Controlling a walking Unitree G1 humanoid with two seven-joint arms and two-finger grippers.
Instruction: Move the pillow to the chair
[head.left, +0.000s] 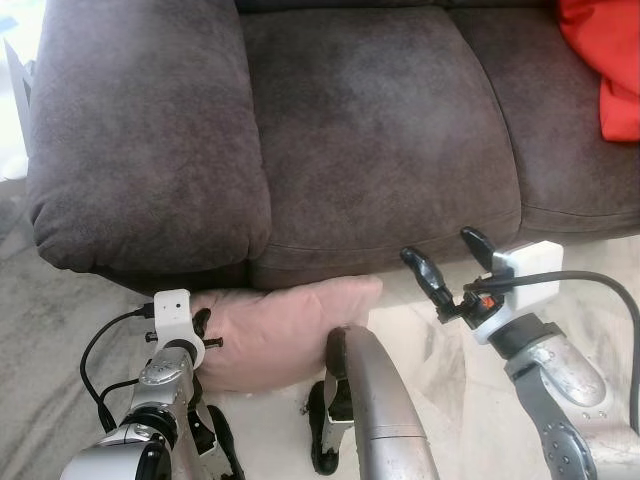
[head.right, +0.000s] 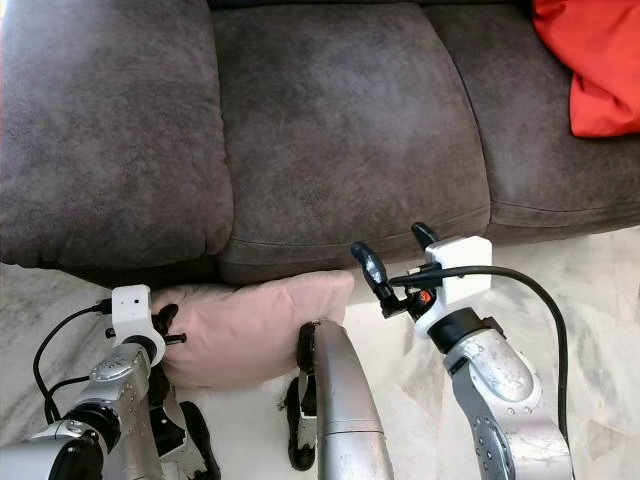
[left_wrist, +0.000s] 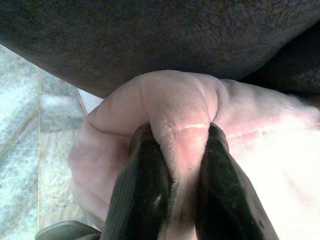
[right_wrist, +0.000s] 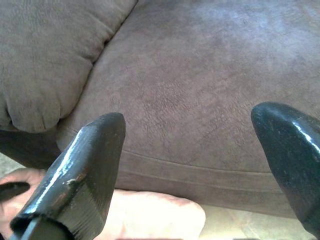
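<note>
A dark brown sofa (head.left: 380, 120) spreads across the space ahead of both grippers, its wide seat cushion lying just beyond the right gripper (head.left: 447, 262) and its padded armrest (head.left: 140, 140) rising directly beyond the left gripper (left_wrist: 182, 165). Pale marbled floor (head.left: 40, 330) runs beneath both arms. An orange-red cushion (head.left: 605, 60) sits on the sofa seat, well beyond the right gripper and out to its right.

The pink pillow (head.left: 280, 330) is held up by the left gripper in front of the sofa, close to the front edge where armrest and seat meet. It sits between the two grippers, touching the left one and lying below and to the left of the right one.

The left gripper is pinched on the pillow's left end: in the left wrist view a fold of pink fabric bulges up between the two black fingers (left_wrist: 142, 185), squeezed tight. The right gripper hovers in front of the seat's front edge, apart from the pillow, its two fingers (right_wrist: 80, 175) spread wide with nothing between them.
</note>
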